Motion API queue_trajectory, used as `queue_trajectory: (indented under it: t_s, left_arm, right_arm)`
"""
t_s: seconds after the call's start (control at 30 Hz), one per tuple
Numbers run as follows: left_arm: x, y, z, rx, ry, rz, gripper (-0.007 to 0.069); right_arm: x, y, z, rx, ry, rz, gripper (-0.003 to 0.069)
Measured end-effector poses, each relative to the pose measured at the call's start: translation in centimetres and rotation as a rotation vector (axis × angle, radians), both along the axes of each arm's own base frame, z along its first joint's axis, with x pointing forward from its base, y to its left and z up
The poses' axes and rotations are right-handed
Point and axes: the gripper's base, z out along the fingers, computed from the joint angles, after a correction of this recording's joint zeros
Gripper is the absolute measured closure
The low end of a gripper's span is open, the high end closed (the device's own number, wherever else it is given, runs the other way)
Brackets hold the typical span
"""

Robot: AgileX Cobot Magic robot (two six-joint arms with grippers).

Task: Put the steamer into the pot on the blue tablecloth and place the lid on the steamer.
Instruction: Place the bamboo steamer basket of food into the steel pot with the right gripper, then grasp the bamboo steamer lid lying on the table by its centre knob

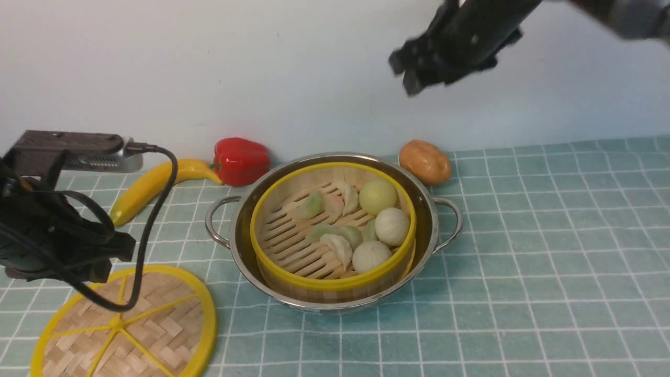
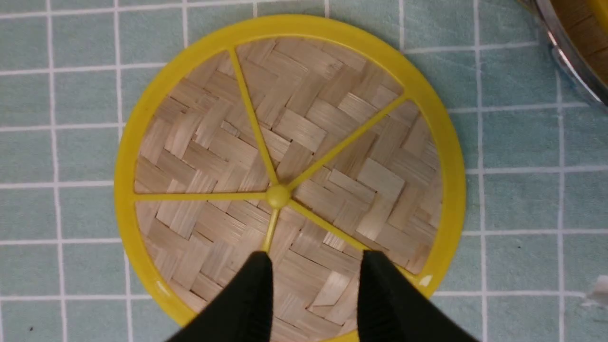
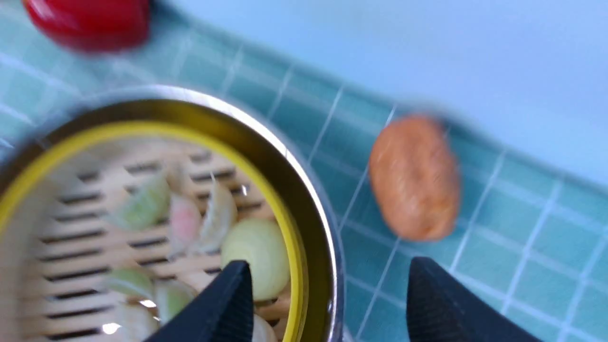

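Bamboo steamer (image 1: 285, 243) sits inside the shiny steel pot (image 1: 335, 309) on the blue tablecloth (image 1: 523, 262).
Its slatted floor carries round buns (image 1: 391, 226) and dumplings (image 1: 339, 247). The flat woven lid (image 1: 157, 324) lies on the cloth at the pot's eight o'clock; my left gripper (image 2: 313, 259) hangs over it, jaws parted, empty. My right gripper (image 3: 330, 266), at one o'clock, gapes wide, empty.

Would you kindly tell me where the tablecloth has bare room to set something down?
The widest bare stretch of the blue tablecloth lies right of the pot, in front of the potato. A narrower strip runs before the pot. The left is crowded: lid, left gripper over it, banana and red pepper behind.
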Motion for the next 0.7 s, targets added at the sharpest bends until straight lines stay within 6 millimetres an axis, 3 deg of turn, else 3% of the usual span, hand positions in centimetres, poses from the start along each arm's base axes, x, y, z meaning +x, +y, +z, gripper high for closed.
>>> queue_trajectory:
  t_s: [0.03, 0.13, 0.2, 0.23, 0.27, 0.3, 0.33, 0.37, 0.53, 0.7]
  left_arm:
    - [0.6, 0.0, -1.1, 0.000, 0.038, 0.000, 0.0382]
    - [1.6, 0.0, -3.0, 0.005, 0.108, -0.002, 0.0382]
    - [2.2, 0.1, -4.4, 0.013, 0.160, -0.004, 0.0382]
    - [2.3, 0.1, -4.6, 0.015, 0.164, -0.005, 0.0382]
    - [2.6, 0.2, -5.4, 0.026, 0.191, -0.006, 0.0382]
    - [2.8, 0.3, -5.9, 0.039, 0.208, -0.009, 0.0382]
    - [2.8, 0.3, -6.0, 0.044, 0.214, -0.009, 0.0382]
    - [3.0, 0.5, -6.5, 0.062, 0.228, -0.005, 0.0382]
    - [3.6, 0.8, -7.3, 0.088, 0.224, 0.020, 0.0382]
    - [4.0, 0.7, -7.7, 0.082, 0.194, 0.024, 0.0382]
  right_arm:
    - [-1.7, -1.0, 3.2, 0.021, -0.071, 0.005, 0.0226]
    - [-6.1, -3.0, 9.5, 0.081, -0.214, 0.013, 0.0227]
    - [-10.3, -4.7, 13.9, 0.140, -0.321, 0.025, 0.0227]
    - [-10.7, -4.8, 14.3, 0.145, -0.331, 0.027, 0.0227]
    - [-13.6, -6.0, 16.8, 0.179, -0.400, 0.035, 0.0227]
    - [-15.6, -6.9, 18.3, 0.202, -0.446, 0.039, 0.0227]
    - [-16.4, -7.2, 18.8, 0.210, -0.465, 0.040, 0.0227]
    - [-19.5, -8.6, 20.6, 0.239, -0.527, 0.042, 0.0227]
    - [-26.3, -11.5, 21.8, 0.255, -0.608, 0.060, 0.0227]
    - [-28.8, -12.7, 20.0, 0.227, -0.574, 0.060, 0.0225]
